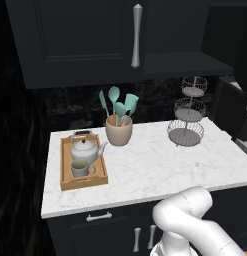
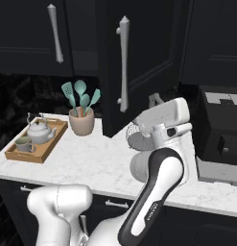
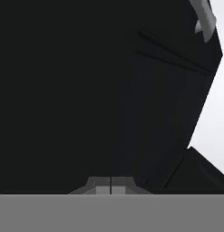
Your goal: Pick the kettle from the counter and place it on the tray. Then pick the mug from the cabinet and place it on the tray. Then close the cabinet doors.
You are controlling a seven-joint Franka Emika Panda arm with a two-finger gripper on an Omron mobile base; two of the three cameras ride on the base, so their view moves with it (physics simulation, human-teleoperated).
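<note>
Gripper: the two grey finger tips are pressed together, no gap, nothing between them. It sits right up against the black panelled face of a cabinet door; actual contact can't be told. A silver bar handle end shows at the top right corner of the hand view.

Landmark = white marble-patterned counter.
- White arm is raised over the counter's right part, hand beside the lower edge of the swung-out right door.
- Light-brown wooden tray lies on the counter's left end.
- Small grey-white mug with green inside stands on the tray's near half; squat pale kettle with dark arched handle stands just behind it, also on the tray.
- Tan utensil pot with teal spatulas stands on the counter just right of the tray, toward the back.
- Three-tier wire basket stand stands at the counter's back right.
- Left door of the black wall cabinet hangs above the counter, looks shut.
</note>
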